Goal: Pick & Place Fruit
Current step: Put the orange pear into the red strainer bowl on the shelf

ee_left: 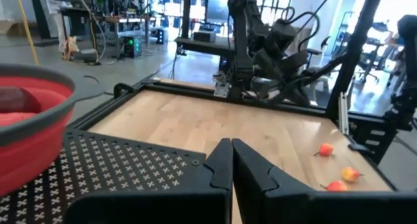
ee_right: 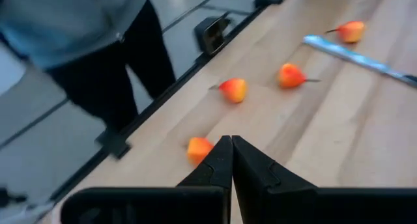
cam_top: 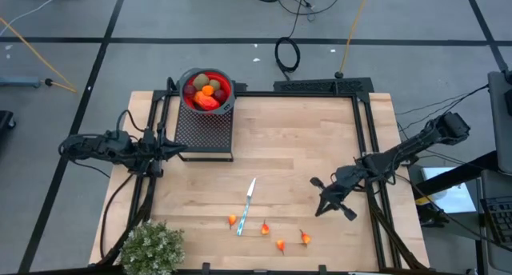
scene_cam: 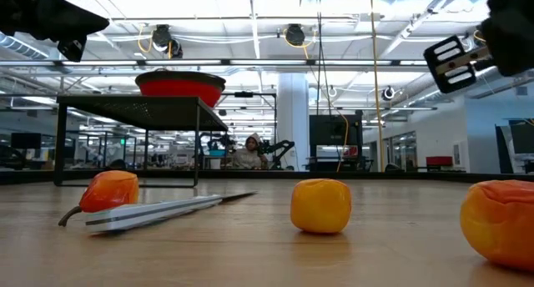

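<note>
A red bowl [cam_top: 207, 90] on a black mesh stand [cam_top: 205, 131] is already holding most of the fruit [cam_top: 206, 93], a heap of red, orange and olive-brown pieces, while four small red-orange bits [cam_top: 280, 245] are lying loose on the wooden table [cam_top: 296, 147] around a knife [cam_top: 246, 205]. The left gripper [cam_top: 178, 149], fingers pressed together and holding nothing, is hovering at the stand's edge, the bowl just beside and ahead of it. The right gripper [cam_top: 321, 197], likewise closed and empty, is hanging above the table with the loose bits lying near, ahead of and below its fingertips. Judging by this, the sorting is mostly done; four pieces are waiting. A potted plant [cam_top: 152, 247] is sitting at the near left corner of the table. No readable brand or writing is showing.
</note>
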{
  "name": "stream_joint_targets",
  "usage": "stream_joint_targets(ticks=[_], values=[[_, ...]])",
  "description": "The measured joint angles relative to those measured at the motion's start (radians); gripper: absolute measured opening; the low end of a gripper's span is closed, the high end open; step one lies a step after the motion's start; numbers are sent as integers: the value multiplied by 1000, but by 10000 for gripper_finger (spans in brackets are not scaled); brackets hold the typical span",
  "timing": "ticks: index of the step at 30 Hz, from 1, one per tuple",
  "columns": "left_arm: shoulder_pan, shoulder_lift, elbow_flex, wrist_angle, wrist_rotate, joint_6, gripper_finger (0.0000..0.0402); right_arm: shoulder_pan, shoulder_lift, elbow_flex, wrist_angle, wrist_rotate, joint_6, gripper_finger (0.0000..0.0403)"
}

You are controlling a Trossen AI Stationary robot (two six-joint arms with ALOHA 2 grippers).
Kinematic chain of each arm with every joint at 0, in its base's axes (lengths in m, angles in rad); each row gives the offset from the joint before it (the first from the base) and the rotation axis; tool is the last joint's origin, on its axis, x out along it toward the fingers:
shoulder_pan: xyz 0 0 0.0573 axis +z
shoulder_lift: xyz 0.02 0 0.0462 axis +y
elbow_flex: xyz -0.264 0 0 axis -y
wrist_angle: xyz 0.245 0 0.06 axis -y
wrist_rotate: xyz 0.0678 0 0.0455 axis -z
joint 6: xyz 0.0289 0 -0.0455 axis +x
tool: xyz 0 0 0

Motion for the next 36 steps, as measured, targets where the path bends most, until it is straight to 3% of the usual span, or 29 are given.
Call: stream_joint_targets(ticks=[8,15,22,30,36], values=[[0,0,0,-4,0,-1,25,16,58,97,-233,-133,-282,0],[0,0,0,-4,0,-2,31,16,104,146,-237,-135,-425,0],[0,0,0,-4,1,-8,32,41,278,300,-282,-133,-488,0],[0,0,0,-4,1,-8,32,122,483,501,-452,-26,-533,0],[0,0,0,-5,1,-3,31,151,545,531,-462,54,-517,1]])
